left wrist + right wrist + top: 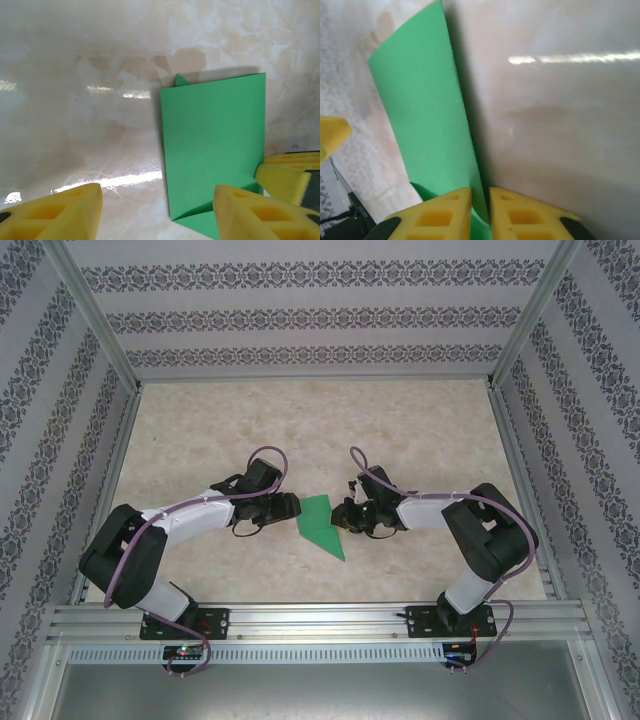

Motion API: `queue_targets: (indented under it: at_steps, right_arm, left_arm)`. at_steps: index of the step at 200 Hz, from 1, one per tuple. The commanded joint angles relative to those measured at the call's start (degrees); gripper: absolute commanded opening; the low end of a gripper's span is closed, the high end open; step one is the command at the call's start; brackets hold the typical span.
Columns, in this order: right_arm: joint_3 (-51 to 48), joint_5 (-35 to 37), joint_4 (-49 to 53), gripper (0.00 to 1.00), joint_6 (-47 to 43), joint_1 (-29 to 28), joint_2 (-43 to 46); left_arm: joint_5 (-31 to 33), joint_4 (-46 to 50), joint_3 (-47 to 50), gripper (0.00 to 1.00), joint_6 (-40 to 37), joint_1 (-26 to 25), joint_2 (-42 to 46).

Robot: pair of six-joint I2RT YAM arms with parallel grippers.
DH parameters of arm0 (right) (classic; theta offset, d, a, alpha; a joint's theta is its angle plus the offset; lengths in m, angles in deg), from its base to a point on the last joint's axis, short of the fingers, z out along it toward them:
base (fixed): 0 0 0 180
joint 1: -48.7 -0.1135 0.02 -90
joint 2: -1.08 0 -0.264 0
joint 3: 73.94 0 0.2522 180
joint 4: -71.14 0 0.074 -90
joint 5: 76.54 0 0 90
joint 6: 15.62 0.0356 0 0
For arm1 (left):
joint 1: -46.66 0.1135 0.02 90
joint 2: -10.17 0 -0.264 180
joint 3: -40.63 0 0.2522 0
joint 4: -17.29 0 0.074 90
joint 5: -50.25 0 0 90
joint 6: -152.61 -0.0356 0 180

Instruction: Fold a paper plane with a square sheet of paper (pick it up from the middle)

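Green sheet lies part-folded on the table btwn both arms. Our right fingers are still slightly open around its edge; left fingers gape open beside it. Best go light on the pinch & lift slow, w/ left pinning the flat half.

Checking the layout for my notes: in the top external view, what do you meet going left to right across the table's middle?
In order: left arm → left tool → green paper → right tool, still slightly open around the paper's edge → right arm.
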Motion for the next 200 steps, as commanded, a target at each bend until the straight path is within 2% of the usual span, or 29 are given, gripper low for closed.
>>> queue_targets:
  at_steps: [1, 23, 38, 53, 82, 91, 104, 123, 155, 200]
  right_arm:
    - [-3.6, 1.9, -7.8, 0.16, 7.3, 0.0, 2.8]
    - [-7.6, 3.4, -14.7, 0.19, 13.8, -0.6, 4.5]
    - [-8.8, 5.3, -14.6, 0.23, 15.6, -1.1, 6.6]
    - [-8.8, 7.9, -9.1, 0.30, 13.6, -0.7, 10.1]
    - [-4.9, 12.9, 8.9, 0.37, 3.3, 1.0, 18.5]
    - [-3.6, 12.7, 12.3, 0.37, 0.3, 1.1, 20.9]
    - [-2.6, 8.9, 13.1, 0.34, -2.4, 0.9, 22.8]
    - [-0.3, 5.0, 13.8, 0.28, -4.6, -1.7, 21.8]
    - [3.9, 5.5, 15.1, 0.20, -5.6, -7.5, 15.6]
    - [4.3, 6.0, 13.0, 0.17, -5.0, -8.0, 10.9]
  left_arm:
    - [-0.9, -0.9, -2.1, 0.61, -0.4, -0.5, -0.8]
    - [-1.2, -0.9, -2.4, 0.61, -0.3, -0.5, -1.0]
    - [-1.4, -0.7, -2.8, 0.61, -0.6, -0.5, -1.4]
    - [-1.6, -0.7, -3.1, 0.61, -0.7, -0.5, -1.9]
    - [-1.7, -0.9, -3.2, 0.61, -0.9, -0.5, -1.8]
    - [-1.4, -0.7, -3.2, 0.61, -0.9, -0.5, -1.5]
    - [-1.0, -0.8, -3.0, 0.61, -0.8, -0.5, -0.9]
    - [-0.4, -1.1, -2.5, 0.61, -0.4, -0.5, -0.5]
    - [-0.9, -1.4, -2.4, 0.61, -0.1, -0.5, -0.6]
    - [-1.1, -1.1, -1.9, 0.61, -0.2, -0.5, 0.1]
